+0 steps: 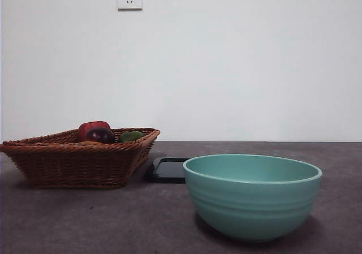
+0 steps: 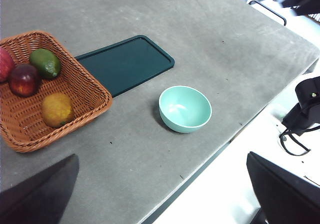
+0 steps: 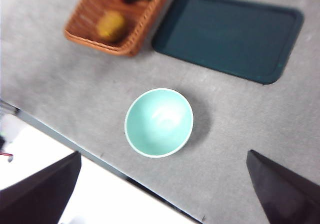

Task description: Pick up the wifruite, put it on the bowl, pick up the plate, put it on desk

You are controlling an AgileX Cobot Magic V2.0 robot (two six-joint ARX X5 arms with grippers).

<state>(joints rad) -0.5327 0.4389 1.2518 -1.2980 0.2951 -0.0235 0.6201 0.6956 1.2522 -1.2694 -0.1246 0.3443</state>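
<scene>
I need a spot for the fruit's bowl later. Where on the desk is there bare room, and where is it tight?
Bare desk lies wide beyond the dark green tray and the mint-teal bowl, and in front of the wicker basket. Tight: the tray's end tucks under the basket's edge, and the bowl sits near the desk's edge. The bowl is empty; both grippers hang high, open.

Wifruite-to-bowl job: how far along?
Nothing looks done. The small brownish-orange wifruite lies in the wicker basket; the mint-teal ceramic bowl holds nothing. Both grippers hang open above the grey desk, holding nothing. Both steps remain; the dark green tray lies on the desk.
</scene>
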